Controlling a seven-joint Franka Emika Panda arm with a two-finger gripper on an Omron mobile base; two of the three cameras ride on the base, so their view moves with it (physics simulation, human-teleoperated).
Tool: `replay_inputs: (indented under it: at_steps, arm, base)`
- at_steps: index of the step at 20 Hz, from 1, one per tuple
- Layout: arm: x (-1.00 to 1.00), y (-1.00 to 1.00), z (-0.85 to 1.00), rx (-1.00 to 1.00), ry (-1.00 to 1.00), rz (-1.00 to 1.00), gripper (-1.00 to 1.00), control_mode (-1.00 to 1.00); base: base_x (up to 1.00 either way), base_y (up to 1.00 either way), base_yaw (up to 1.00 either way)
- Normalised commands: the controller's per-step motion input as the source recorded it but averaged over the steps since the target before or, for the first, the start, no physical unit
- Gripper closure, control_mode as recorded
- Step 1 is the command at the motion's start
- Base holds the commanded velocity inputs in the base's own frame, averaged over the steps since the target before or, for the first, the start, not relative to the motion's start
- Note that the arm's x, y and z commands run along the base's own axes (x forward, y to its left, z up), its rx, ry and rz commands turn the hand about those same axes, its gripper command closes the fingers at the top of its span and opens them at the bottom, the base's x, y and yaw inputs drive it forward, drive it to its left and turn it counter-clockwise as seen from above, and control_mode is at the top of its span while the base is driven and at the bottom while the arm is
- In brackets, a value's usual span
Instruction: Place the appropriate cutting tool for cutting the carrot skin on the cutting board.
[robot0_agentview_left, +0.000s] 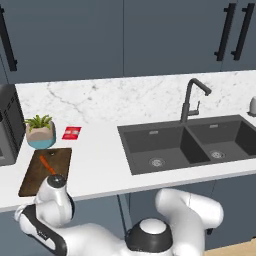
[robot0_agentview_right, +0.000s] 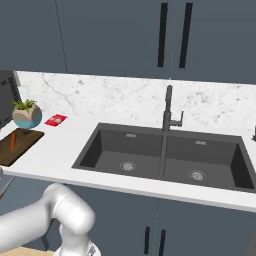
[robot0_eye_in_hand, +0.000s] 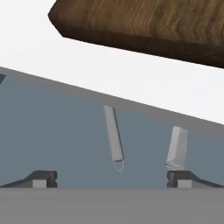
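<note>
Dark-brown cutting board (robot0_agentview_left: 46, 171) is lying at the left of the left base frame on the white table (robot0_agentview_left: 100, 160), with the carrot (robot0_agentview_left: 47, 163) resting on it, ready for peeling. Hand view: the end effector (robot0_eye_in_hand: 111, 178) is hanging wide open and empty below the table edge. Two slim grey pieces (robot0_eye_in_hand: 114, 139) are showing there; whether either is the cutting tool cannot be told.
</note>
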Motion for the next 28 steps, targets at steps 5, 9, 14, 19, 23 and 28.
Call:
replay_inputs:
  at_steps: [5, 9, 14, 19, 23, 28]
  arm:
    - [0.19, 0.36, -0.41, -0.21, 0.00, 0.00, -1.00, -1.00]
    - [0.04, 0.35, -0.49, -0.22, 0.00, 0.00, -1.00, -1.00]
    - [0.00, 0.00, 0.00, 0.00, 0.00, 0.00, -1.00, -1.00]
    - [0.10, -0.05, -0.15, 0.03, 0.00, 0.00, -1.00, -1.00]
    - [0.10, -0.06, -0.45, 0.05, 0.00, 0.00, -1.00, -1.00]
    - [0.04, -0.01, -0.27, 0.00, 0.00, 0.00, -1.00, -1.00]
  base:
    - [0.00, 0.00, 0.00]
    - [0.00, 0.00, 0.00]
    - [0.00, 0.00, 0.00]
    - [0.00, 0.00, 0.00]
    - [0.00, 0.00, 0.00]
    - [0.00, 0.00, 0.00]
